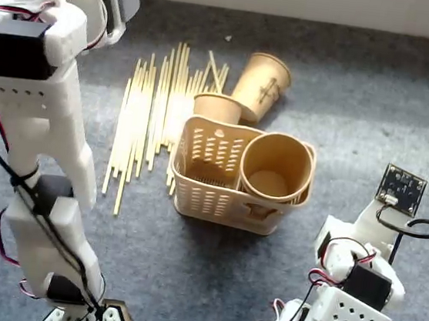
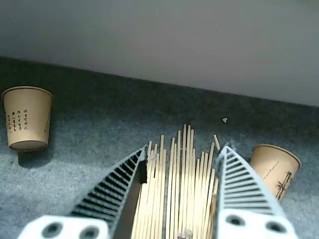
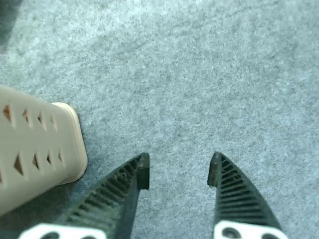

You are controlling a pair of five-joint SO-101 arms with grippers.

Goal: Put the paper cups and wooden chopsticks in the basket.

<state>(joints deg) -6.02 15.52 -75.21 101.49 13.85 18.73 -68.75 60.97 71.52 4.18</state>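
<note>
One paper cup upright in right half of basket. Two more just beyond basket's far rim: second cup upright, third cup on its side, further right. Wooden chopsticks fanned on bench, left and far of basket. We see left gripper part open, empty, over chopsticks; its wrist view adds fourth cup, well apart from others. Right gripper open, empty, above bare bench beside basket corner.

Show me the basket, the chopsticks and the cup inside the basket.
basket (image 1: pixel 217 203), high view, front wall.
chopsticks (image 1: pixel 146 114), high view, middle of pile.
cup in basket (image 1: pixel 276 161), high view, inner wall.
</note>
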